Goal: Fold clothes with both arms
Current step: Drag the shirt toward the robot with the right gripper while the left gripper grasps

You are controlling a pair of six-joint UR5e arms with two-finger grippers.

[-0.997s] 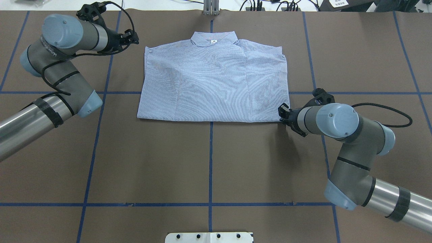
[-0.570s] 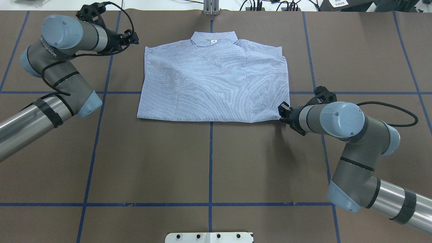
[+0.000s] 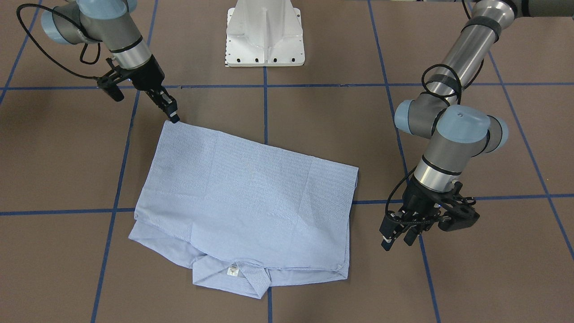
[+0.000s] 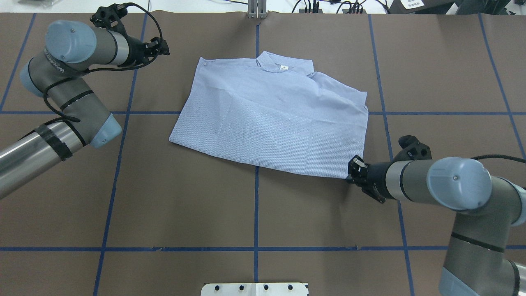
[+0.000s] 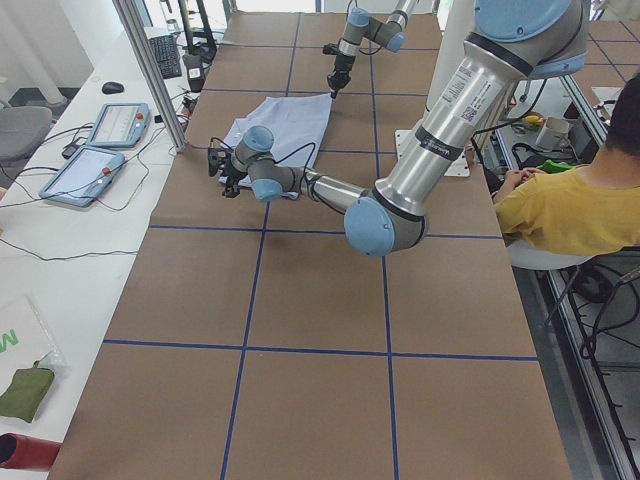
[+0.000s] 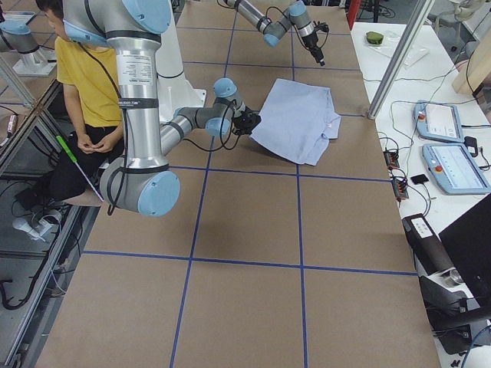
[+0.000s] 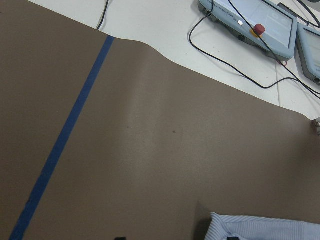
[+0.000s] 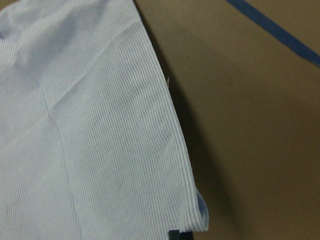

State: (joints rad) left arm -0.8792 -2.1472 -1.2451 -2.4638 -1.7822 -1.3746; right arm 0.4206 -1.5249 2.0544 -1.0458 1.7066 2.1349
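One claw [image 3: 173,117] low at shirt [image 3: 242,202] corner

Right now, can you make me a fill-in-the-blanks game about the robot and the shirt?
1. The shirt has thin blue and ___ stripes.
2. The right gripper pinches one ___ of the shirt.
3. The left gripper is open and holds ___.
4. The lines on the brown table are ___.

Missing words: white, corner, nothing, blue.

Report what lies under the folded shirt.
Under the light blue-and-white striped folded shirt shows only the brown table cover, whose blue tape lines run beneath it. Its lower folded layers and anything else below are covered.
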